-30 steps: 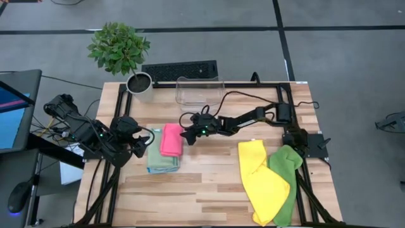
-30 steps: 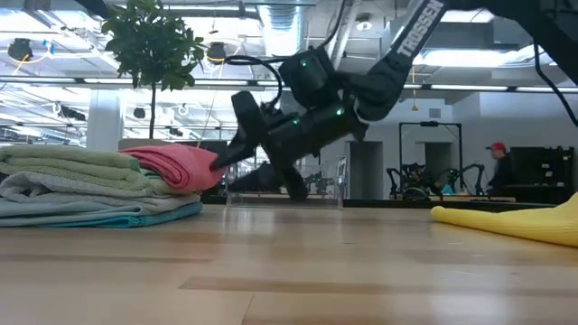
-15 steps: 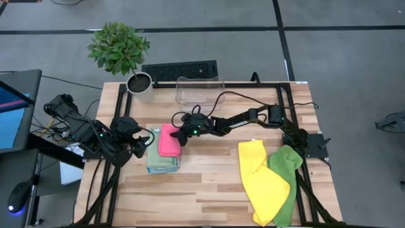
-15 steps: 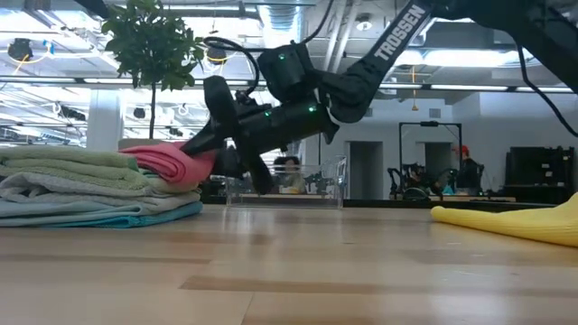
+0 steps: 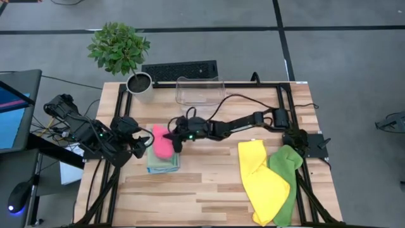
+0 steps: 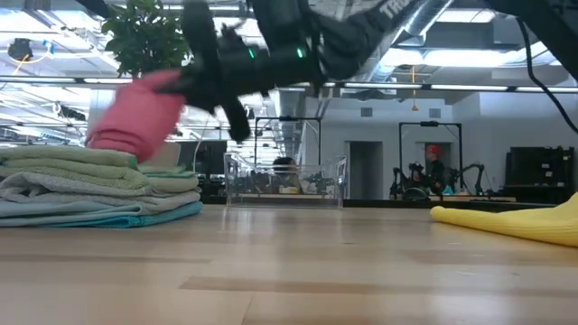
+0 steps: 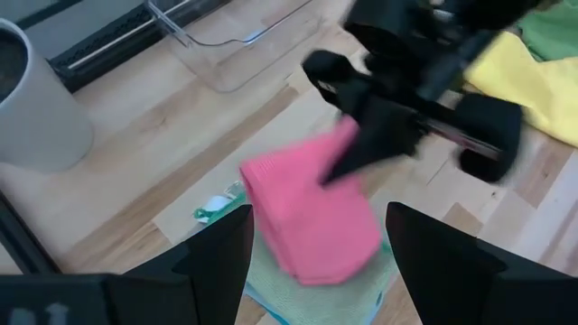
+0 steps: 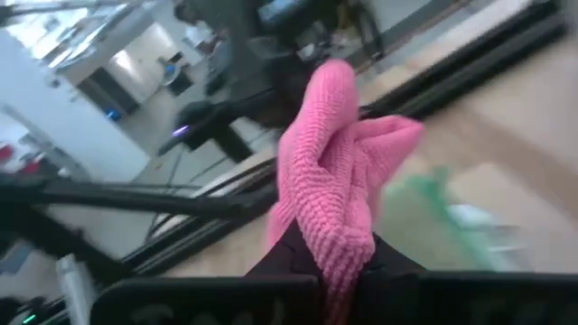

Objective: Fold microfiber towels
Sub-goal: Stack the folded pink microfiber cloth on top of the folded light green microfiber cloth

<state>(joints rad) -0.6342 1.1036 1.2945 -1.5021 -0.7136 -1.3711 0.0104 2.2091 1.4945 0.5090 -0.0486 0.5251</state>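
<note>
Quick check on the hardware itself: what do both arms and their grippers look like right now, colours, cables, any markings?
Both arms are dark, near-black jointed links. The right arm carries a looping black cable and small green lights near its wrist; white TROSSEN lettering shows in the low view. The left arm also shows green lights and bundled cables. The left gripper has broad, dark, flat fingers.

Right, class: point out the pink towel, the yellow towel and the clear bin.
pink towel (image 5: 162, 142), high view, middle of the cloth.
yellow towel (image 5: 261, 172), high view, centre of the cloth.
clear bin (image 5: 200, 81), high view, far rim.
</note>
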